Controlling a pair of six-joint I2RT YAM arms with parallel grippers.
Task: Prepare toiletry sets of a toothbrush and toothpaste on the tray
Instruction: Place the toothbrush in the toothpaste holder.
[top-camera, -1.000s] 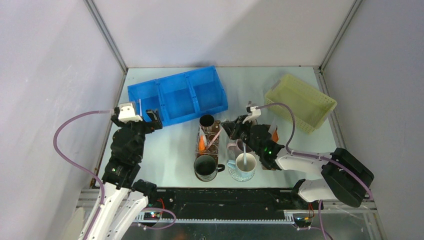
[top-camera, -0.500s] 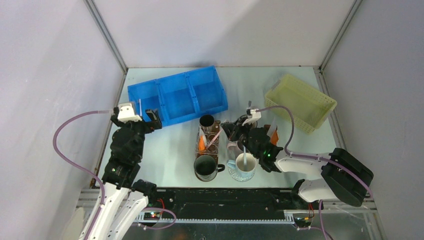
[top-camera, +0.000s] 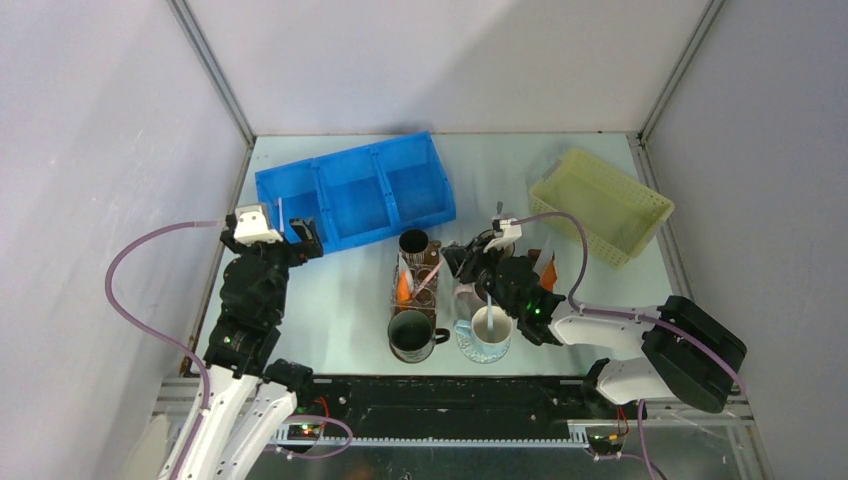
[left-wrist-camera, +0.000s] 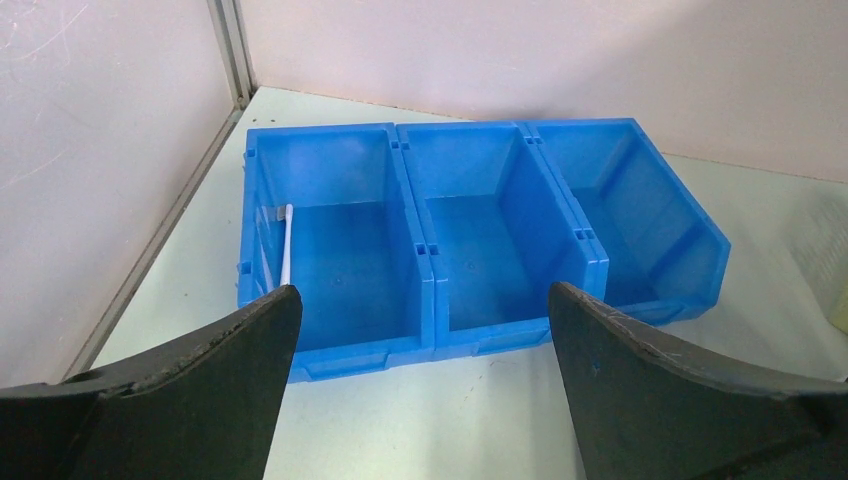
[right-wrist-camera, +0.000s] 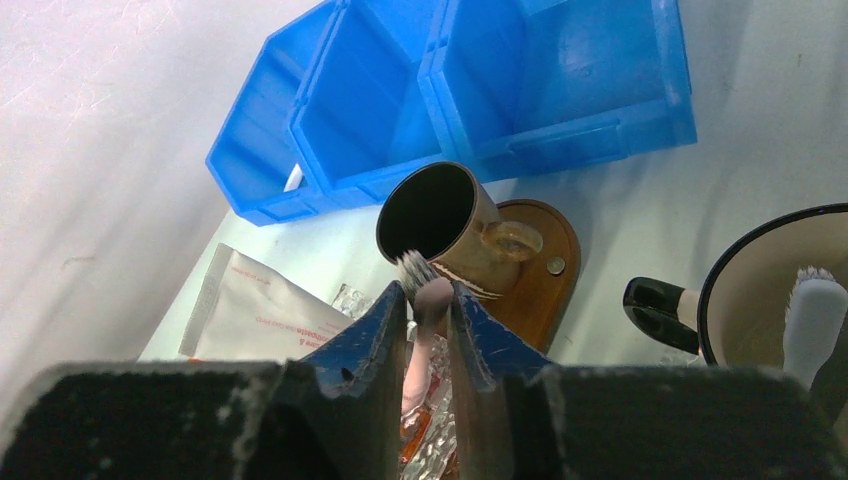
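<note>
The tray (top-camera: 355, 190) is a blue three-compartment bin (left-wrist-camera: 415, 200). One white toothbrush (left-wrist-camera: 286, 245) leans in its left compartment. My left gripper (left-wrist-camera: 425, 330) hangs wide open and empty in front of that bin. My right gripper (right-wrist-camera: 428, 290) is over the clear box of supplies, its jaws a narrow gap apart. A pale pink toothbrush (right-wrist-camera: 432, 300) stands between them, bristles at the tips; a sliver of space shows beside its handle. An orange toothpaste tube (top-camera: 402, 288) lies in the clear box.
A brown mug (right-wrist-camera: 440, 215) lies on a wooden lid just beyond the jaws. A dark mug (top-camera: 410, 332) and a white mug (top-camera: 490, 325) holding a brush stand near the front edge. A yellow basket (top-camera: 600, 205) sits at the back right. A white printed packet (right-wrist-camera: 260, 310) lies to the left.
My right gripper has shifted slightly nearer over the clear box and its jaws have parted a little around the pink toothbrush. The left arm has not moved.
</note>
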